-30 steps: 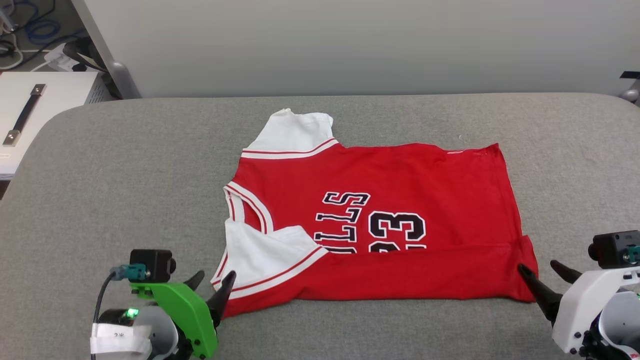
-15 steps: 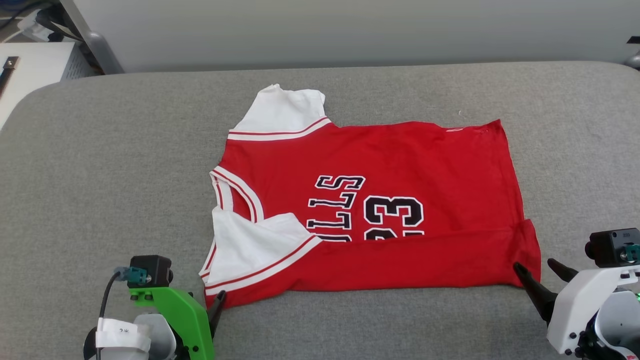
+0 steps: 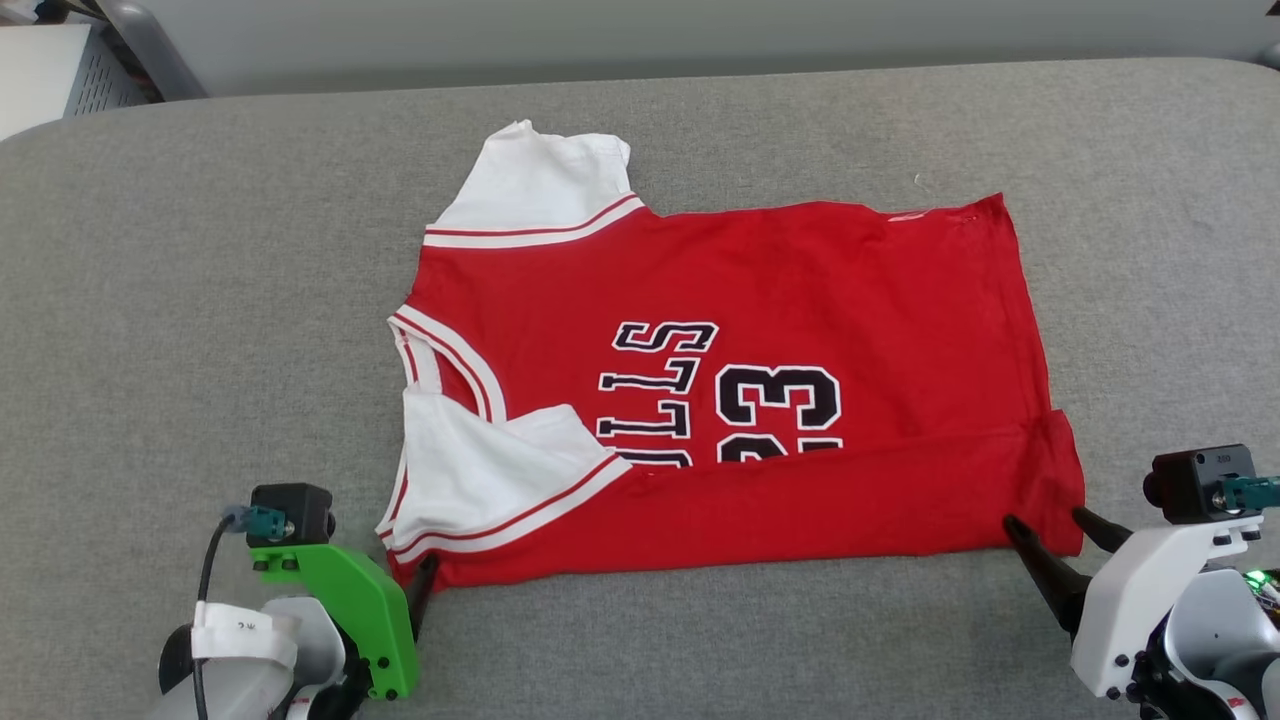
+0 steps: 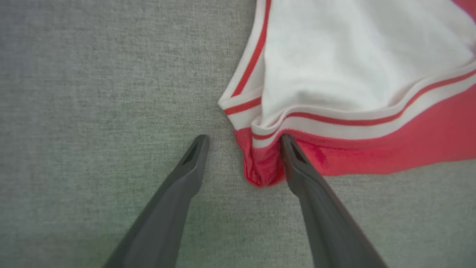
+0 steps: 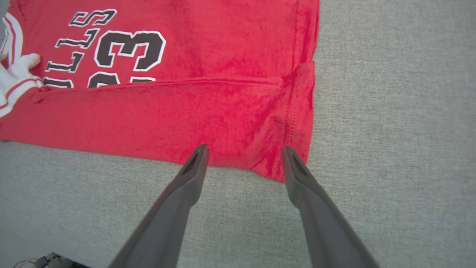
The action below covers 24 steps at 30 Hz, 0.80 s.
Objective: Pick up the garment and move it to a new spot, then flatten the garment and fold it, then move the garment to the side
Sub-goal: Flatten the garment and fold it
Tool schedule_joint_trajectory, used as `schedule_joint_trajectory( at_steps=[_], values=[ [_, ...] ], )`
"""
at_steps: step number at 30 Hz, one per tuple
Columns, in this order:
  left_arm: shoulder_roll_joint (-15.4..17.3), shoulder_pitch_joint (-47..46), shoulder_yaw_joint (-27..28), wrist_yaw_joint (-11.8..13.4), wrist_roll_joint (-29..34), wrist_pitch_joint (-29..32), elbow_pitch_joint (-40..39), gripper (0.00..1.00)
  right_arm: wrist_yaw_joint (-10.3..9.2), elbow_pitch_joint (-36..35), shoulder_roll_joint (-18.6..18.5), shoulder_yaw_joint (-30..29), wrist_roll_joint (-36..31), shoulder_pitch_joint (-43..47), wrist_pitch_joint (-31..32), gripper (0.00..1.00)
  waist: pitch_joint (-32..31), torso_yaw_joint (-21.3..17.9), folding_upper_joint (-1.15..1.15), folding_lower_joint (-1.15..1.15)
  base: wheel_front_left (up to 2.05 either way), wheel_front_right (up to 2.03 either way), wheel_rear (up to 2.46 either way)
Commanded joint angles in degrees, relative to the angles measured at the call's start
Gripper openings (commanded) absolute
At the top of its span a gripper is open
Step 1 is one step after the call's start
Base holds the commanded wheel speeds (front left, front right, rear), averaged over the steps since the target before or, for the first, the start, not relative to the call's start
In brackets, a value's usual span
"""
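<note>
The garment [image 3: 720, 400] lies flat mid-worktop [image 3: 200, 300] on grey woven cloth, its near edge folded over the 23. Nothing crowds it. The left gripper [image 4: 242, 138], fingers wide and empty, brackets its near-left corner. The right gripper [image 3: 1045, 517], equally wide and empty, meets the near-right hem.

Garment [image 3: 800, 260] on grey cloth surface [image 3: 200, 300]

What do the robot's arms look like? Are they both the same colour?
Each has two long dark pointed fingers and a small black camera. The left end effector has a green bracket, black cable and white tape; the right end effector has a white bracket.
</note>
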Motion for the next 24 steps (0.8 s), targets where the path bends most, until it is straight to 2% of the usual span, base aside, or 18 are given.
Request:
schedule_joint_trajectory(
  at_steps=[1,2,3,12,17,24],
  values=[
    [-1.20,0.70,-1.59,-0.65,-0.76,2.43,2.19,0.97,-0.04,0.40,0.00,0.16,-0.56,-0.76,-0.51,1.00,0.04,-0.04,-0.01,0.00,0.00,0.00,0.00],
    [-1.32,0.76,-2.09,-1.27,-1.01,3.28,2.73,0.37,-0.04,0.65,-0.12,0.19,-0.68,-0.80,-0.60,1.00,-0.08,0.00,-0.01,0.00,0.00,0.00,0.00],
    [-1.41,0.78,-2.43,-1.83,-1.11,3.70,3.10,0.00,-0.04,0.88,-0.24,0.18,-0.84,-0.80,-0.69,1.00,-0.28,0.04,-0.01,0.00,0.00,0.00,0.00],
    [-2.07,1.44,-1.00,-4.80,-2.56,0.93,1.61,0.00,-0.04,2.24,-1.35,-1.71,-4.09,0.09,-1.53,1.00,-3.27,1.65,-0.01,0.00,0.00,0.00,0.00],
    [-1.21,1.36,-0.55,-4.71,-2.23,0.29,-2.93,0.00,-0.04,3.41,-0.77,-2.39,-5.38,-0.05,-0.14,1.00,-3.57,2.91,-0.01,0.00,0.00,0.00,0.00],
    [0.89,0.96,-0.31,-2.84,-1.04,0.78,-10.00,0.00,-0.04,8.66,1.98,-5.54,-10.06,-2.58,2.69,1.00,-2.28,4.65,-0.01,0.00,0.00,0.00,0.00]
  ],
)
